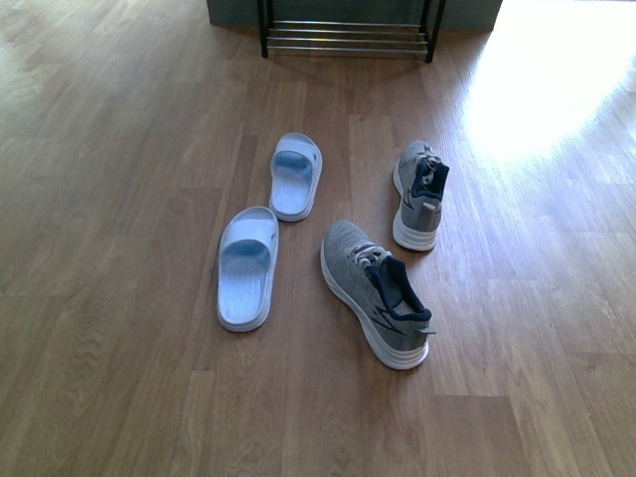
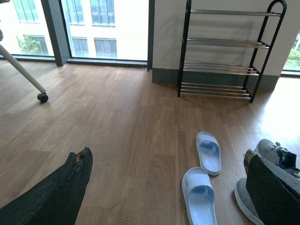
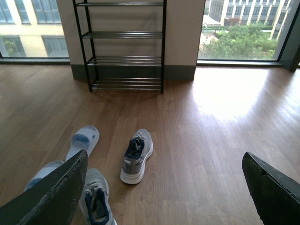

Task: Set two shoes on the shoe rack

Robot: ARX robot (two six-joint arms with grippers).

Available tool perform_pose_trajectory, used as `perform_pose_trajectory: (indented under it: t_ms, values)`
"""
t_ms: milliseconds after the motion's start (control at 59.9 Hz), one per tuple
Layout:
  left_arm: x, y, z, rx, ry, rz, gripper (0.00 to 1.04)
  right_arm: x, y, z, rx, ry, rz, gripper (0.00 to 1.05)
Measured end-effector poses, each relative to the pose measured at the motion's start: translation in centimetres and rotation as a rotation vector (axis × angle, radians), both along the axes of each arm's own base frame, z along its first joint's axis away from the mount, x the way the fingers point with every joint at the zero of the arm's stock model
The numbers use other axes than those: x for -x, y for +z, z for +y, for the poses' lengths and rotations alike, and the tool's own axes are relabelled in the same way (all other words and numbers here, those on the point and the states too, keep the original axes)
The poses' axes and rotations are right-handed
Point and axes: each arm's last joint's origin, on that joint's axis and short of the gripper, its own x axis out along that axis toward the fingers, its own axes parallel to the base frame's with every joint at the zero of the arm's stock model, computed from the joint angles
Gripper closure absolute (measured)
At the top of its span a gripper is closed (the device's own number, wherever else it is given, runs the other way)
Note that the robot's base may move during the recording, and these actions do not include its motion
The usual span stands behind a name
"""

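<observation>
**Near sneaker [image 1: 376,293] and three more shoes lie on floor [image 1: 119,199], well short of rack [image 1: 348,38]**

Grey with a white sole and navy collar, the near sneaker stands on its sole with its heel toward the front camera and its toe angled away and to the left. The far sneaker [image 1: 418,196] sits upright beyond it and to the right, also heel-first to the camera, the two close together. To the left lie two pale blue slides, soles down: the near slide [image 1: 246,266] is level with the near sneaker, and the far slide [image 1: 296,174] is just beyond it, its heel close beside the other's toe. All four rest on wood-look planks. At the far end of the room the rack, a black frame with tiers of chrome bars, stands against the wall [image 3: 180,28] between large windows [image 2: 108,28]. The left claw [image 2: 166,154] hangs above the floor with its dark fingers spread wide, the slides between them in its wrist view. The right claw [image 3: 165,155] is likewise wide apart, with the far sneaker in the gap.
</observation>
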Motion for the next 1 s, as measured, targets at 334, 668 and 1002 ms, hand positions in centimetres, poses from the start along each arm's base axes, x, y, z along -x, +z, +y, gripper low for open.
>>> perform_pose_trajectory:
  t_ms: [334, 668, 1002]
  values:
    - [0.0, 0.0, 0.0, 0.0, 0.0, 0.0, 0.09, 0.0, 0.0, 0.0, 0.0, 0.0, 0.0, 0.09]
    - [0.0, 0.0, 0.0, 0.0, 0.0, 0.0, 0.09, 0.0, 0.0, 0.0, 0.0, 0.0, 0.0, 0.09]
    - [0.0, 0.0, 0.01, 0.0, 0.002, 0.0, 0.09, 0.0, 0.0, 0.01, 0.0, 0.004, 0.0, 0.09]
